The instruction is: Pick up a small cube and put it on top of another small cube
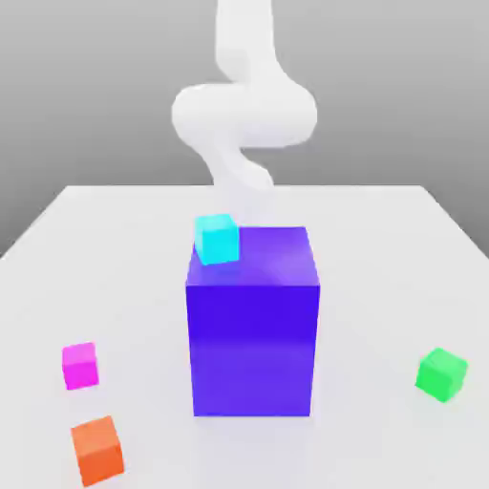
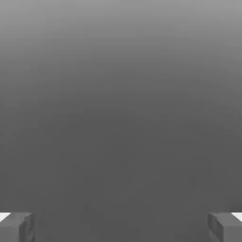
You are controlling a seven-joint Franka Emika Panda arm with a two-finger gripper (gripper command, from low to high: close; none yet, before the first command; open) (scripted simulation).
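The small magenta cube (image 1: 80, 365) rests on the white table at the exterior view's left, near the front. At the exterior view's right, about as near the front, lies the small green cube (image 1: 441, 373). They are far apart, with the big block between them. The white arm (image 1: 244, 115) rises behind the big block at the far side of the table, well away from both cubes. In the hand view my gripper (image 2: 121, 227) is open, its two fingertips (image 2: 16, 227) wide apart with nothing between them, facing plain grey background.
A tall blue-purple block (image 1: 253, 325) stands mid-table with a cyan cube (image 1: 217, 239) on its top far-left corner. An orange cube (image 1: 97, 449) lies in front of the magenta cube. The white table (image 1: 382, 248) spreads out around them.
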